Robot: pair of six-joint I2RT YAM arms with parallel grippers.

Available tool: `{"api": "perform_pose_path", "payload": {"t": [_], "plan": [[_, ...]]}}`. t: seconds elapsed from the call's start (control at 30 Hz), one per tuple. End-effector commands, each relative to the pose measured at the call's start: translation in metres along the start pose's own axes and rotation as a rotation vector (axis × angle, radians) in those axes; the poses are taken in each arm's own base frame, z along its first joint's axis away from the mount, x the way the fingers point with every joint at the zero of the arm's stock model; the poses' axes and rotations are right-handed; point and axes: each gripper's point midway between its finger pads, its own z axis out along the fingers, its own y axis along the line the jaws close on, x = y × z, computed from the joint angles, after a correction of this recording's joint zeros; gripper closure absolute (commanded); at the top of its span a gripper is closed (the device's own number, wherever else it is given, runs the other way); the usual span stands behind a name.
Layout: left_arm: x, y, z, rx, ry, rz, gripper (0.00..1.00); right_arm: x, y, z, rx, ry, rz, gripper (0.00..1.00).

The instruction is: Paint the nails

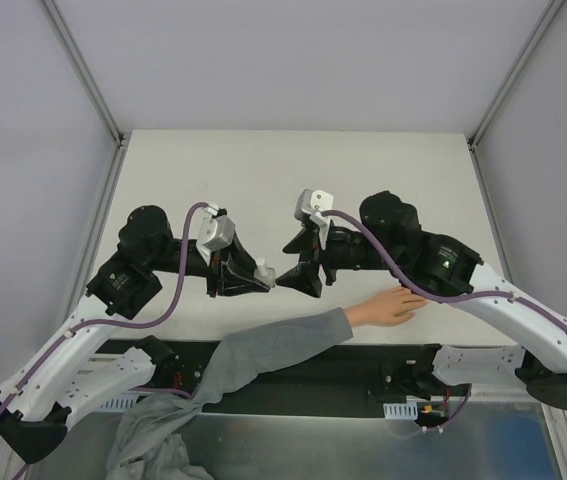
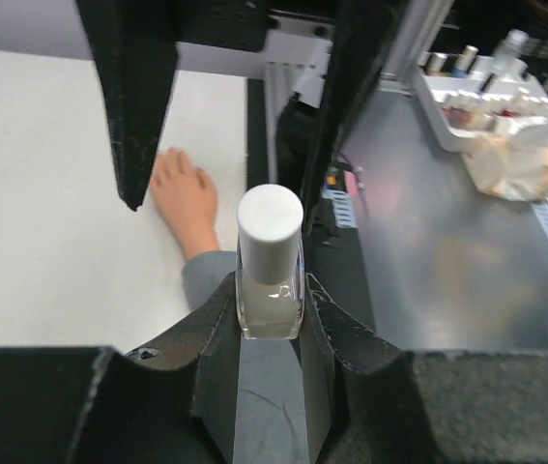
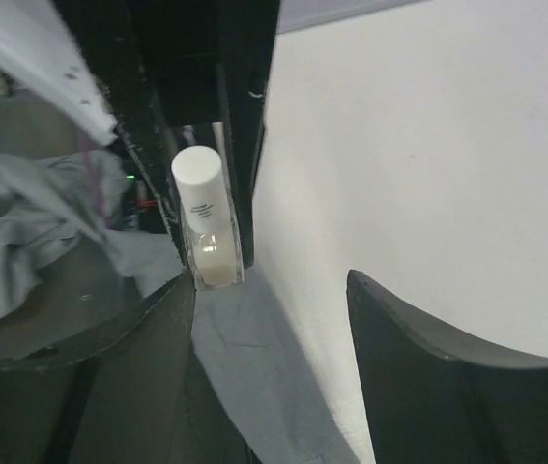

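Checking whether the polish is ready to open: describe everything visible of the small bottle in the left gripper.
The bottle is small: a clear glass body with pale, nearly colourless liquid and a white cylindrical cap, still on. The left gripper clamps its body off the table, cap pointing up.

The nails (image 2: 178, 164) are too small and blurred to resolve on the hand (image 2: 185, 198). In the top view, the right arm (image 1: 503, 300) covers its fingertips. The bottle (image 2: 271, 266) base is visible between the left gripper (image 2: 271, 321) fingers.
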Motion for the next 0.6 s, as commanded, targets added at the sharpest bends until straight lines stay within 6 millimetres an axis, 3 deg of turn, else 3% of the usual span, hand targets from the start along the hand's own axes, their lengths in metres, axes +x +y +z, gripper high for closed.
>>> {"api": "perform_pose_path", "payload": {"t": [0.0, 0.23, 0.43, 0.57], "plan": [[-0.016, -0.045, -0.008, 0.262, -0.019, 0.087, 1.00, -0.034, 0.056, -0.025, -0.400, -0.161, -0.022, 0.35], [-0.022, -0.055, -0.010, 0.321, -0.015, 0.084, 1.00, -0.063, 0.066, -0.027, -0.522, -0.220, -0.003, 0.39], [-0.024, -0.057, -0.010, 0.347, -0.014, 0.082, 1.00, -0.069, 0.070, -0.017, -0.595, -0.229, 0.020, 0.44], [-0.024, -0.052, -0.007, 0.347, -0.009, 0.069, 1.00, -0.074, 0.073, -0.013, -0.634, -0.238, 0.030, 0.54]]}}
